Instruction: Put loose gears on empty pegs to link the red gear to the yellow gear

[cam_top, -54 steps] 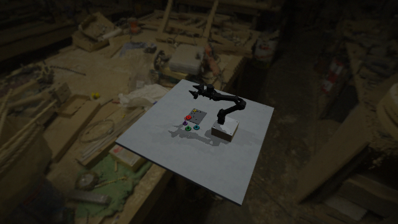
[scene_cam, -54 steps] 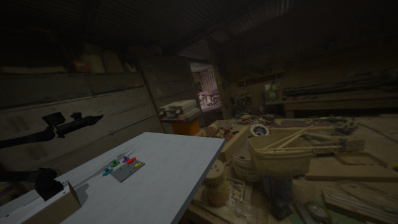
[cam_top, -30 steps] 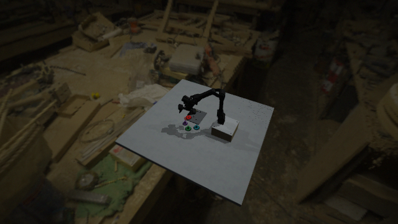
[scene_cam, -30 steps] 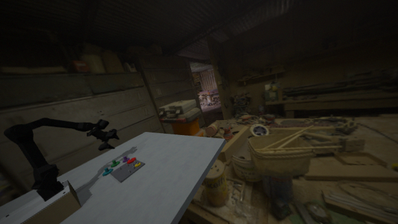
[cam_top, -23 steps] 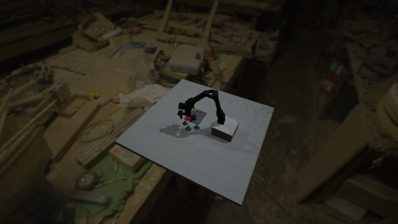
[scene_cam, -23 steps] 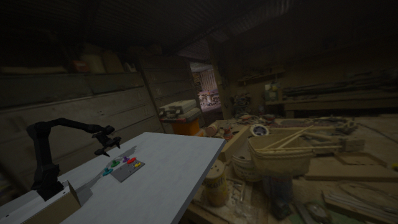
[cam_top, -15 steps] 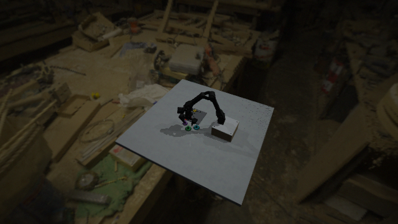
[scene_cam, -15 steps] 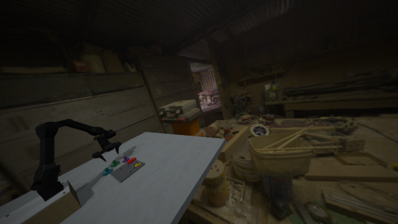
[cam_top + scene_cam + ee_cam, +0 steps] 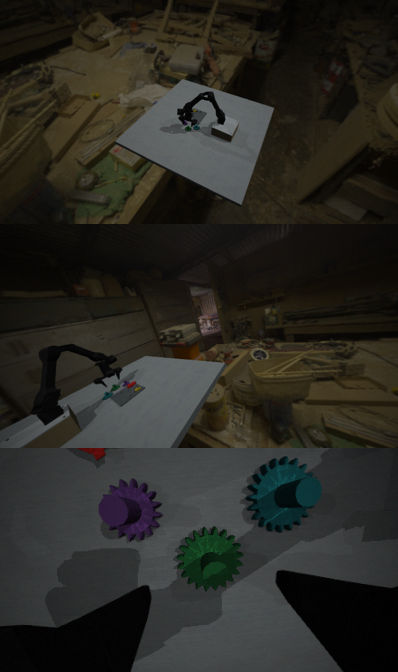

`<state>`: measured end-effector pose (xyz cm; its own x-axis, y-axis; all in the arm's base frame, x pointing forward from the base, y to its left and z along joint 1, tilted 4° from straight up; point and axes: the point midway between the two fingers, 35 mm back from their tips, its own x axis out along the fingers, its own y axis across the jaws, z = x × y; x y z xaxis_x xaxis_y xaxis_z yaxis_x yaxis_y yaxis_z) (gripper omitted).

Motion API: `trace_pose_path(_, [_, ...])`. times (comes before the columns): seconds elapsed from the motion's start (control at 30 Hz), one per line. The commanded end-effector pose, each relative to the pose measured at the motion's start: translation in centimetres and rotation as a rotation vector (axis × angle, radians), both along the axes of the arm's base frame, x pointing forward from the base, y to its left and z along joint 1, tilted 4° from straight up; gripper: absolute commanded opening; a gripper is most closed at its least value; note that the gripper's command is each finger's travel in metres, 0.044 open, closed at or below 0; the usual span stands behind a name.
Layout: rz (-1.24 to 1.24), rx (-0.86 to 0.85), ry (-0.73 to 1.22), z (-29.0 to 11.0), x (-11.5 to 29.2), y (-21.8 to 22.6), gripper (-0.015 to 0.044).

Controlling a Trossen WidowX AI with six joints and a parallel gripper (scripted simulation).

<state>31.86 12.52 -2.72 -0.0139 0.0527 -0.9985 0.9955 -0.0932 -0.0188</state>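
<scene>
My gripper point(image 9: 188, 124) point(image 9: 112, 382) point(image 9: 214, 584) is open and empty, above the table. The green gear point(image 9: 188, 128) point(image 9: 115, 387) point(image 9: 200, 543) lies below and between the fingertips in the wrist view, its knob up. The purple gear point(image 9: 185, 123) point(image 9: 125, 383) point(image 9: 145, 510) and the teal gear point(image 9: 196, 127) point(image 9: 107, 396) point(image 9: 267, 508) stand on the table to either side of it. The red gear point(image 9: 131, 384) and yellow gear point(image 9: 194, 111) point(image 9: 137, 389) are on the grey board point(image 9: 201, 116) point(image 9: 121, 401). The arm hides the red gear in the top view. Pegs are too small to count.
The arm's base stands on a box point(image 9: 222, 132) point(image 9: 57, 432) on the pale table point(image 9: 186, 155) point(image 9: 174, 392). A red piece point(image 9: 95, 452) shows at the top edge of the wrist view. The purple and teal gears stand close to the green one, with gaps between.
</scene>
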Motion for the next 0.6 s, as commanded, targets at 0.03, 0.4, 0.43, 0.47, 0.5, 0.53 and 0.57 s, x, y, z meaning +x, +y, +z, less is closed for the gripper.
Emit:
trace_pose_path(0.03, [-0.003, 0.000, 0.014, -1.1, -0.3, 0.0, 0.0440])
trace_pose_path(0.4, [-0.003, 0.000, 0.014, -2.6, -0.3, 0.1, 0.0440])
trace_pose_path(0.43, [-0.003, 0.000, 0.014, -2.6, -0.3, 0.1, 0.0440])
trace_pose_path(0.47, [-0.003, 0.000, 0.014, -2.6, -0.3, 0.1, 0.0440])
trace_pose_path(0.5, [-0.003, 0.000, 0.014, -2.6, -0.3, 0.1, 0.0440])
trace_pose_path(0.53, [-0.003, 0.000, 0.014, -2.6, -0.3, 0.1, 0.0440])
trace_pose_path(0.57, [-0.003, 0.000, 0.014, -2.6, -0.3, 0.1, 0.0440])
